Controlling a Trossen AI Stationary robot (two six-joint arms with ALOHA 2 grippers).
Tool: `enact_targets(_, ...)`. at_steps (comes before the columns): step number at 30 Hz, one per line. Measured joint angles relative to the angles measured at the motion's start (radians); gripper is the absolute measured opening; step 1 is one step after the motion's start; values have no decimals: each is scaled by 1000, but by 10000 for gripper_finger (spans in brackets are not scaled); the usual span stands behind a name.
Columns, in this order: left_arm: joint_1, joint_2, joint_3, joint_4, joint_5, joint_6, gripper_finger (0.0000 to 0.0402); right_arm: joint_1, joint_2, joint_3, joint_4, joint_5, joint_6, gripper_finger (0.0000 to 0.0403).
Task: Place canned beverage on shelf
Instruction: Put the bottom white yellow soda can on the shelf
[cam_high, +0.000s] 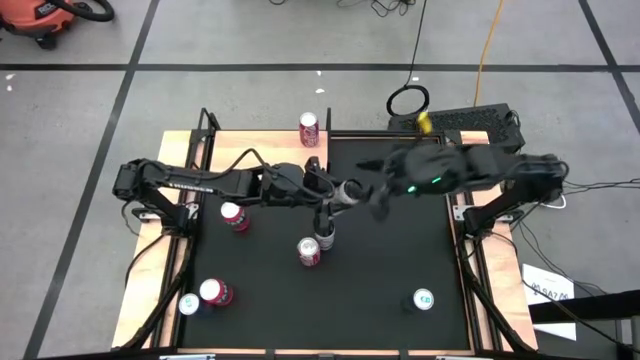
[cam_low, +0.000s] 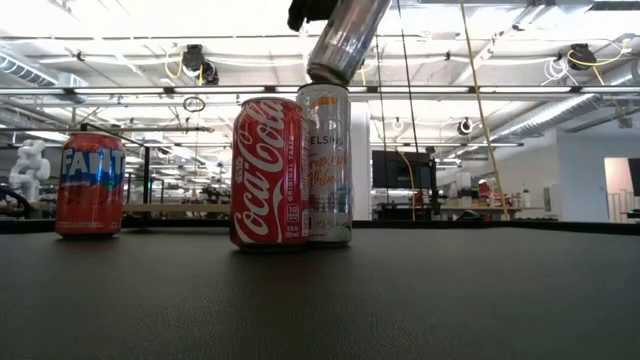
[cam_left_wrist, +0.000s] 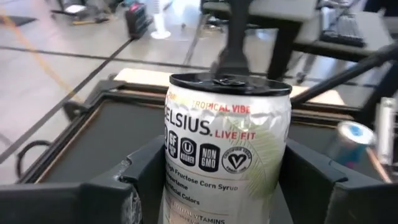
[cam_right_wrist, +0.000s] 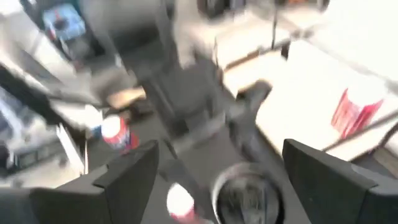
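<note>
Since the Celsius can (cam_left_wrist: 227, 149) hangs tilted at the low view's top centre, clear of the table, its long axis runs between my claws. My left claw (cam_left_wrist: 225, 158) pinches its body, my right claw (cam_right_wrist: 221, 155) stands spread off its lid, so the left is nearer.

Right wrist view badly smeared: red can (cam_right_wrist: 115, 134) and silver can top (cam_right_wrist: 242, 196) barely readable. Low view crops the tilted silver can (cam_low: 345, 40) at the top edge; whatever holds it is cut off. Celsius can (cam_left_wrist: 224, 155) runs off the left wrist frame's bottom. Small blue-top can (cam_high: 187, 304), 7 o'clock on the counter (cam_high: 400, 260): label illegible.
</note>
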Motion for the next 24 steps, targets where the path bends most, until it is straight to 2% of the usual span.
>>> enact_targets(4, 25, -20, 1, 24, -36, 0, 243, 0, -39, 61, -2, 73, -49, 327)
enact_targets(11, 142, -113, 1, 8, -77, 51, 243, 0, -119, 57, -86, 90, -70, 320)
enact_targets(17, 287, -197, -62, -9, -59, 78, 242, 13, -117, 52, -211, 221, -50, 320)
enact_targets(21, 413, -229, -152, 19, 52, 108, 242, 16, -118, 53, -217, 293, -49, 320)
enact_targets(24, 521, -234, -238, 86, 179, 107, 242, 16, -116, 53, -219, 355, -14, 319)
